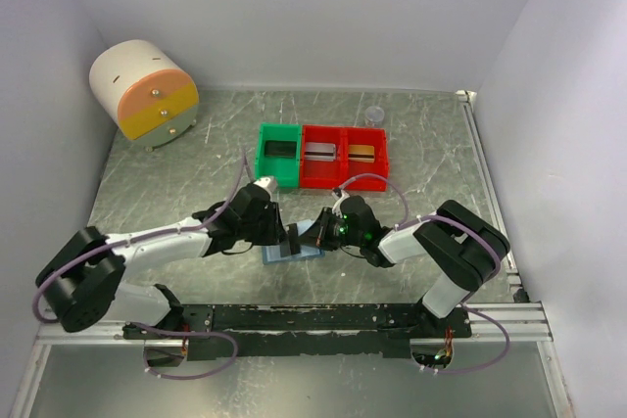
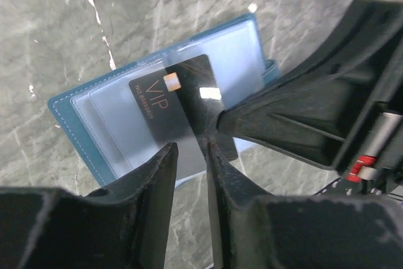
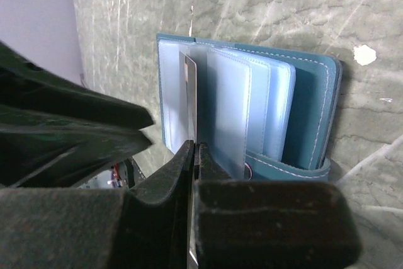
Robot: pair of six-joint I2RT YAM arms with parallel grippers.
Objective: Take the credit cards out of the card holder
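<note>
The right gripper (image 3: pixel 192 155) pinches the edge of the dark card (image 2: pixel 170 102) over the open card holder (image 3: pixel 315 111), at six o'clock from the green bin (image 1: pixel 262 154), while the left gripper (image 2: pixel 191 155) hovers there, jaws parted.

The grey, marble-veined counter (image 1: pixel 431 154) is carrying a blue card holder (image 1: pixel 277 255), which is lying open and flat near the front middle. Behind it a green bin (image 1: pixel 277 176) and two red bins (image 1: pixel 321 176) are standing side by side in a touching row. A round cream, orange and yellow drawer unit (image 1: pixel 145 90) is sitting at the far left corner. A small clear cup (image 1: pixel 374 116) is resting just beyond the red bins.
</note>
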